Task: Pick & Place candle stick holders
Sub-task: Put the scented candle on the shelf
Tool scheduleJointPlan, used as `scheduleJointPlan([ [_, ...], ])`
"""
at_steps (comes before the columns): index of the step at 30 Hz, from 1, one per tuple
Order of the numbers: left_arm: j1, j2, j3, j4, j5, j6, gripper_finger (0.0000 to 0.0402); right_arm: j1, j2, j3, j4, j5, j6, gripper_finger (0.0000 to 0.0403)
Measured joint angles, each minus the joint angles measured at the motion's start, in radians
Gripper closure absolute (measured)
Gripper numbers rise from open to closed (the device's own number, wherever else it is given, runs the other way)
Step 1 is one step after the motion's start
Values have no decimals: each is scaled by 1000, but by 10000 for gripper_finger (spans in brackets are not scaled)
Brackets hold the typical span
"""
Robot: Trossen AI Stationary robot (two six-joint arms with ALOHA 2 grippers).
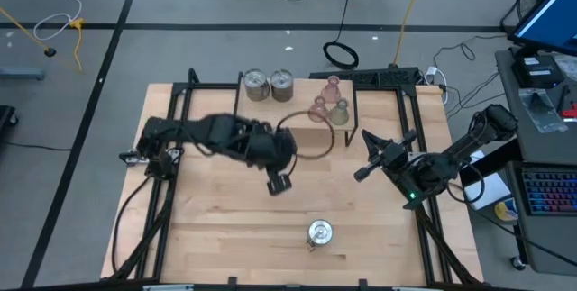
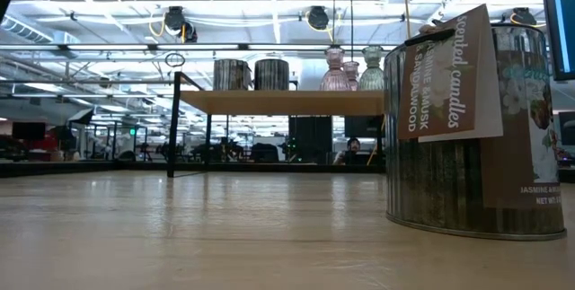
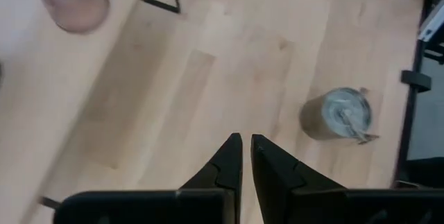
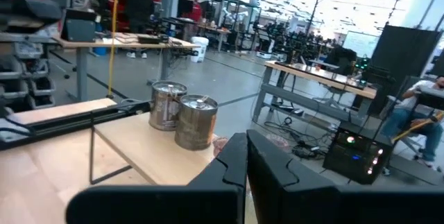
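High view: left hand (image 1: 279, 184) hovers, fingers together, near silver holder (image 1: 320, 231).

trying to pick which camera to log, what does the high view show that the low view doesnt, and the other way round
Only the high view shows both arms: the left gripper over mid-table and the right gripper off to the right, plus the whole table.

Only the low view shows the label on the near silver tin, reading "scented candles", and the room behind.

Both show the raised shelf carrying two silver tins and three glass holders, and the lone tin at the table's front.
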Motion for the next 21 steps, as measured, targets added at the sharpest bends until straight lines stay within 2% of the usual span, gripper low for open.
scheduleJointPlan([
  [4,-53,20,-43,20,-7,-85,369,39,0,0,0,0,1,403],
  [10,-81,12,-226,144,48,-182,369,96,0,0,0,0,21,403],
  [21,-83,9,-440,307,147,-224,369,169,0,0,-11,0,105,403],
])
